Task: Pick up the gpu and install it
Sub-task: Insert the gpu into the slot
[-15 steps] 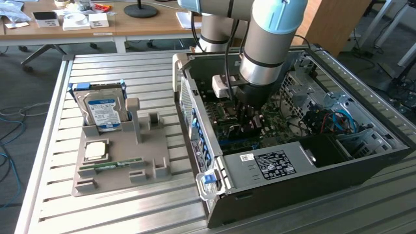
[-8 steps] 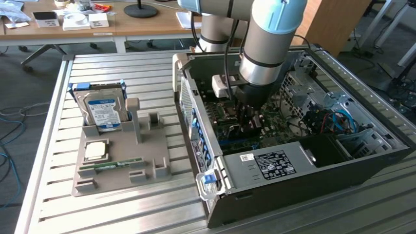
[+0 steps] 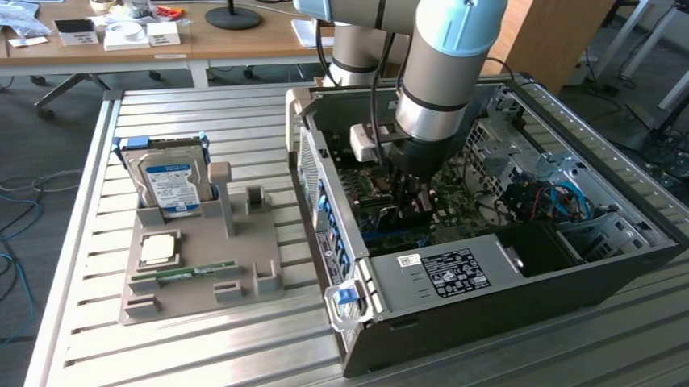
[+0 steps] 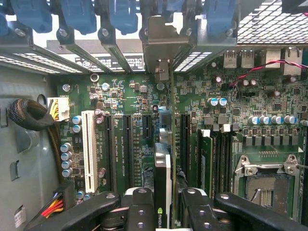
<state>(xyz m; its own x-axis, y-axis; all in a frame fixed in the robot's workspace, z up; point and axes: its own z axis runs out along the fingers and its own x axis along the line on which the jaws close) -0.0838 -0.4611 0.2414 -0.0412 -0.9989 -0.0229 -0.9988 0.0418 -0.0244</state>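
The exterior view looks down at an angle from above and off to one side, standing far enough back to take in the slatted surface (image 3: 215,347), the open case (image 3: 603,274) and the arm (image 3: 441,72) reaching into it. The wrist view sits close above the motherboard (image 4: 139,120), facing straight down along the jaws onto the slots. Both views share the inside of the case around the motherboard.

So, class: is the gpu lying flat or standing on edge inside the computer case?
On edge. The wrist view shows the gpu edge-on, clamped in the hand, its bracket pointing at the rear slots above the motherboard.
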